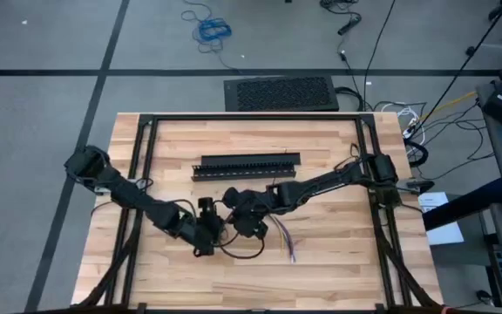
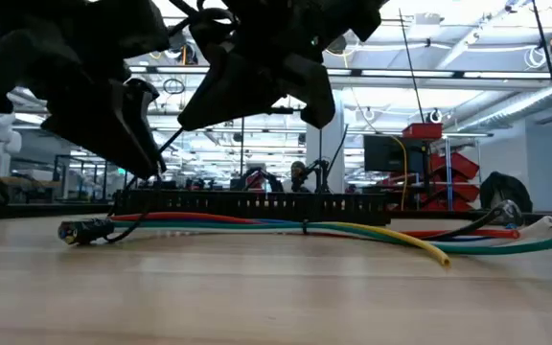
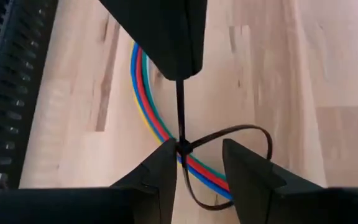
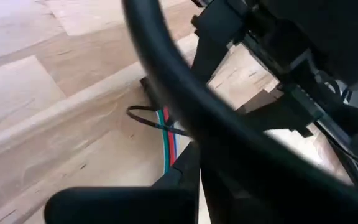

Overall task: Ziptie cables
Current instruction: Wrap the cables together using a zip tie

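The cables (image 3: 143, 93), blue, red, green and yellow, lie in a curve on the wooden table (image 1: 338, 262) and show in the low view (image 2: 353, 228) too. A thin black zip tie is looped around them, its loop (image 3: 235, 132) standing wide. My left gripper (image 3: 197, 163) is open, low over the table at centre (image 1: 209, 234). Its fingers stand on either side of the loop. My right gripper (image 1: 249, 220) is just right of it, shut on the zip tie's tail. My right gripper pinches the zip tie's tail (image 3: 179, 93) between its shut fingers (image 3: 166, 37), coming down at a slant from above. The strip runs straight and taut from them to the tie's head (image 3: 182, 148) on the cables. My left gripper: one finger (image 3: 163, 168) sits right beside the head; whether it touches I cannot tell.
A long black slotted bar (image 1: 247, 166) lies just beyond the cables toward the far edge. A black mesh mat (image 1: 281, 92) lies on the floor past the table. Bare wood shows toward the near edge (image 1: 260, 288).
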